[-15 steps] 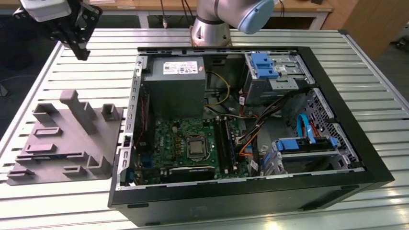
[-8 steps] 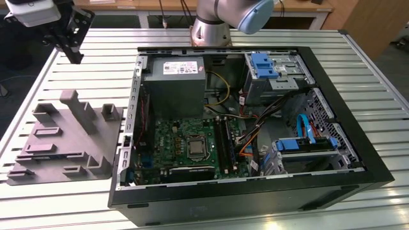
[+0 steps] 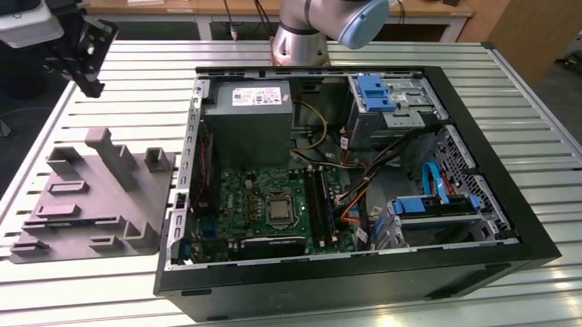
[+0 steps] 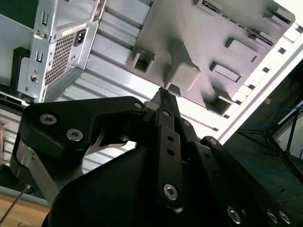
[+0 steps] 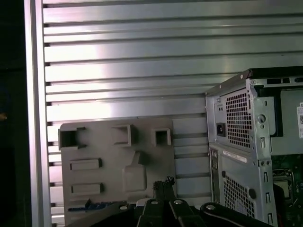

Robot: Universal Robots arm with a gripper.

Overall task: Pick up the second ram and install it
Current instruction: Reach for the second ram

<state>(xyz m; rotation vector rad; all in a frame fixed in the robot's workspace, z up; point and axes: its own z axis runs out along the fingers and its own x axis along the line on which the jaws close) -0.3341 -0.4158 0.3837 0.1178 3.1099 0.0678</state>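
Grey moulded plastic tray (image 3: 98,204) sits on the ribbed aluminium table (image 3: 136,82), just beside the open black computer case (image 3: 345,281), on the exterior view's left. The second ram (image 5: 89,207), a thin dark blue stick, stands on its long edge in that tray's slotted holders; in the first wrist view it is a narrow blue strip. My gripper (image 3: 93,87) hangs high over the table, past the tray's far end and well apart from the stick. My fingers (image 4: 166,137) are pressed together with nothing between them.

I judge this to be the reach for the pick, barely begun. The stick stands untouched in its tray, and the long black memory slots (image 3: 318,197) on the green motherboard (image 3: 238,197) sit well off inside the case.

To do this step well, I think the fingers must spread while I am high, not down among the tray's raised blocks, where a pad could catch. I should square my wrist across the stick's narrow width and centre on its length, so it lifts level rather than swinging from one end. The descent wants to be straight and slow. A thin board like this will likely flex or tip under a hard squeeze, so a light, even grip on its faces seems right. I cannot tell how much of its edge stands free of the tray.
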